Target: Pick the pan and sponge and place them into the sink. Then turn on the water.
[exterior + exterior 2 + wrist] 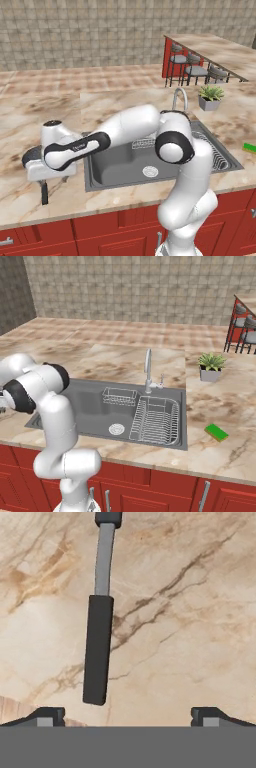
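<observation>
The black pan (30, 157) lies on the marble counter left of the sink (110, 167), its long handle (44, 192) pointing toward the counter's front edge. My hand hovers right above the pan and hides most of it. In the hand view the handle (97, 647) runs from the top down between the fingertips, left of centre, and my gripper (127, 717) is open with nothing in it. The green sponge (216, 432) lies on the counter right of the sink (85, 401). No water is in view at the silver faucet (148, 371).
A ribbed draining rack (156, 421) and a small wire basket (120, 396) sit inside the sink. A potted plant (210, 367) stands behind the sponge. Bar stools (192, 67) stand at a raised counter far right. Red cabinets run below the counter's front edge.
</observation>
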